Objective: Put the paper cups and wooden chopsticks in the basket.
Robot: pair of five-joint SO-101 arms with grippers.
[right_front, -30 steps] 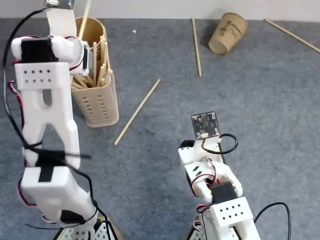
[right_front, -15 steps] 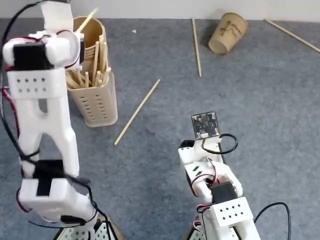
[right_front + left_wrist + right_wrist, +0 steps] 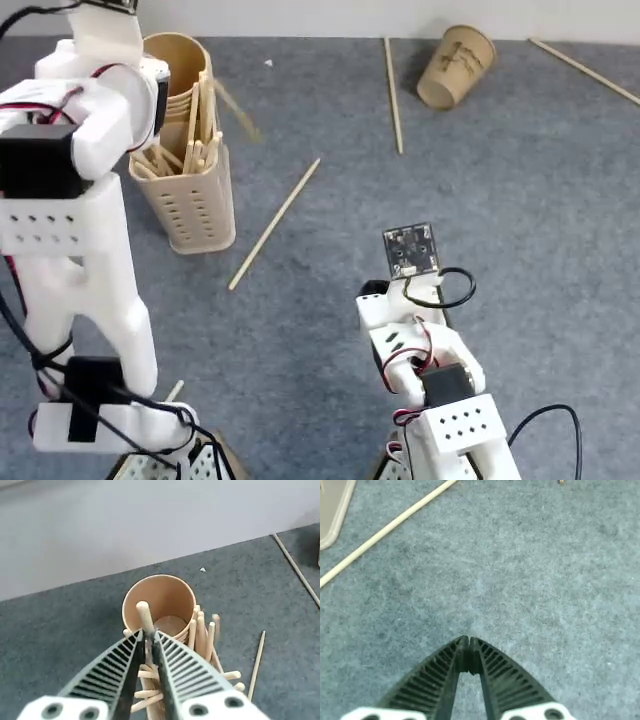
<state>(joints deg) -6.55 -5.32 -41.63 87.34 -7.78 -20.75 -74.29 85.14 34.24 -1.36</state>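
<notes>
Jaws of the left gripper (image 3: 148,644) were clenched on a chopstick (image 3: 144,616) above the far-left basket (image 3: 196,212), right gripper (image 3: 470,655) was held with jaws pressed together, one paper cup (image 3: 456,66) was tipped over far right.

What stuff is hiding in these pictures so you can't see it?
High view: the white left arm covers one side of the beige perforated plastic basket.
High view: the edge cuts off the long wooden chopstick at far right.
Left wrist view: the left gripper hides the held wooden chopstick lower down.
High view: the blurred wooden stick beside the basket, resting or falling unclear.
</notes>
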